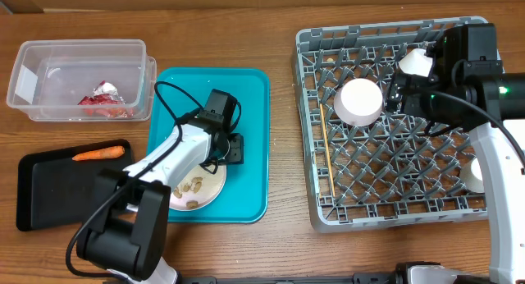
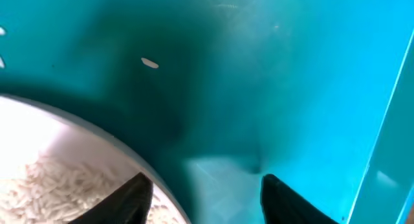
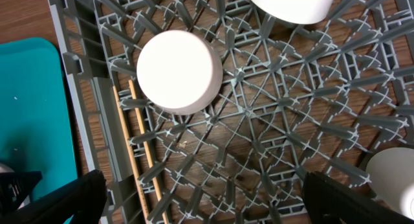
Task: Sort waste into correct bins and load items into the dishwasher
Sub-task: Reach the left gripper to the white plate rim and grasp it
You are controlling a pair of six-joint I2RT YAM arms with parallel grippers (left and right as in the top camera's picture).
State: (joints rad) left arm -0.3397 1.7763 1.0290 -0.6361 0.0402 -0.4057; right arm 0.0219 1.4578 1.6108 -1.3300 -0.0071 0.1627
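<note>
A white plate (image 1: 182,199) with peanuts (image 1: 195,185) and white rice (image 2: 45,185) lies on the teal tray (image 1: 246,95). My left gripper (image 1: 228,153) is low over the plate's right rim (image 2: 165,185), open. One finger is over the rice and the other over the tray, and the rim passes between them. The red wrapper (image 1: 105,99) lies in the clear tub (image 1: 49,50), and the carrot (image 1: 98,153) on the black tray (image 1: 41,206). My right gripper (image 3: 207,201) hangs open above the dish rack (image 1: 328,210), empty. In the rack are an upturned bowl (image 3: 179,70), a cup (image 1: 417,62) and chopsticks (image 3: 139,140).
A second white bowl (image 1: 472,173) sits at the rack's right side, partly behind my right arm. A few loose rice grains lie on the teal tray. Bare wooden table (image 1: 279,243) runs between the teal tray and the rack.
</note>
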